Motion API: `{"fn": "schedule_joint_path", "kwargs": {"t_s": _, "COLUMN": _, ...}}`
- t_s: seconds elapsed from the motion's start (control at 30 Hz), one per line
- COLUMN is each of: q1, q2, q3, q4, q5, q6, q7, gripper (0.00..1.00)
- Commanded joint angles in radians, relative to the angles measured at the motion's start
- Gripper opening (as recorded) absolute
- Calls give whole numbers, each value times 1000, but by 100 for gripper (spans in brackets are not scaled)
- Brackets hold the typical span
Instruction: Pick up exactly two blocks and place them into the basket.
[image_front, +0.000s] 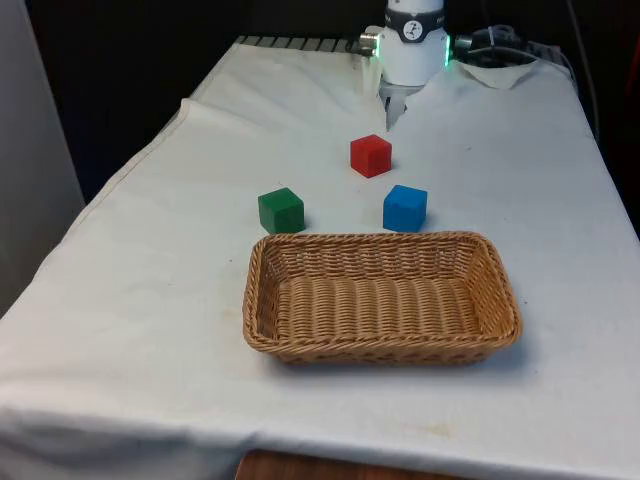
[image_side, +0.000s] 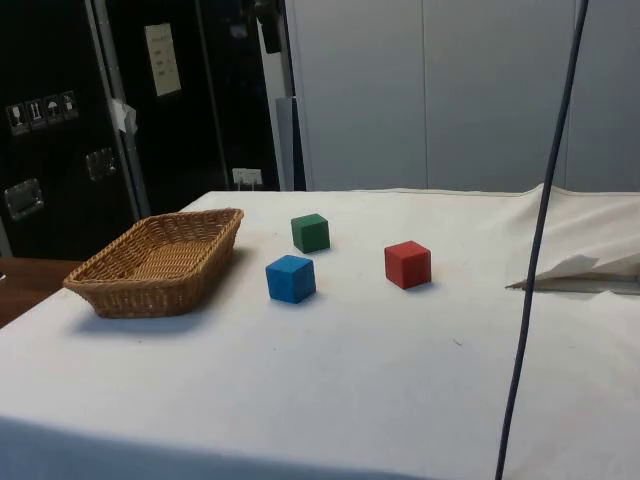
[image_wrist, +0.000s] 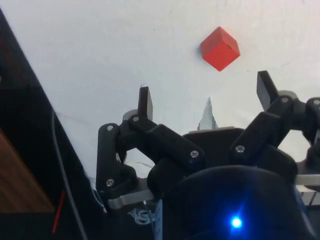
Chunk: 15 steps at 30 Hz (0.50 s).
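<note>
Nearest the front camera sits the rectangular woven wicker basket (image_front: 381, 297), empty, its open top ready to take blocks dropped from above. Just beyond its far rim lie two small cubes: the green wooden block (image_front: 281, 210) at about eleven o'clock from the basket's centre and the blue wooden block (image_front: 405, 208) at about one o'clock, both near the rim but apart from it. Farther on, at roughly twelve o'clock, the red wooden block (image_front: 371, 155) rests alone on the white tablecloth (image_front: 150, 300). All three stand well apart, which leaves room for fingers on either side. Nearer the front, the black two-finger gripper (image_wrist: 207, 92) hangs spread wide and empty, high above the cloth, with the green and blue blocks closest to it, so the task looks unstarted.
</note>
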<state>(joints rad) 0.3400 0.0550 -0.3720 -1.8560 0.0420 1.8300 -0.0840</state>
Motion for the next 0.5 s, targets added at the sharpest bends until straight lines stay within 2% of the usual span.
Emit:
{"fn": "schedule_joint_path", "kwargs": {"t_s": 0.0, "q1": -2, "q2": 0, "q3": -3, "q4": -6, "q5": -8, "q6": 14, "q7": -10, "gripper": 100}}
{"fn": "schedule_joint_path", "kwargs": {"t_s": 0.03, "q1": 0, "q2": 0, "q3": -3, "q4": -3, "q5": -2, "q6": 4, "q7": -6, "gripper": 100}}
{"fn": "schedule_joint_path", "kwargs": {"t_s": 0.27, "q1": -4, "q2": 5, "q3": -21, "q4": -26, "q5": -28, "q6": 49, "q7": -50, "gripper": 100}}
{"fn": "schedule_joint_path", "kwargs": {"t_s": 0.3, "q1": -3, "q2": 6, "q3": -21, "q4": -24, "q5": -22, "q6": 39, "q7": -48, "gripper": 100}}
{"fn": "schedule_joint_path", "kwargs": {"t_s": 0.47, "q1": -5, "q2": 12, "q3": -34, "q4": -42, "q5": -43, "q6": 77, "q7": -82, "gripper": 100}}
